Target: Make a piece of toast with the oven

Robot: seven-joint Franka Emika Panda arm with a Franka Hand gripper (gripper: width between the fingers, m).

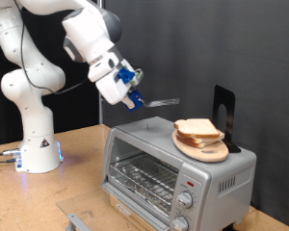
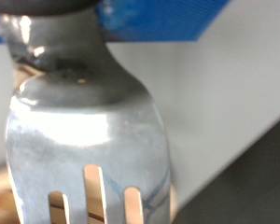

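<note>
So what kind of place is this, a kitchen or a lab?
Probably a lab bench made up as a kitchen: a white robot arm bolted on a wooden table, a toaster oven, black backdrop.

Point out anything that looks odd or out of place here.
The bread slices sit stacked on a round wooden board on top of the oven, not inside. The end effector holds a metal spatula above it.
</note>
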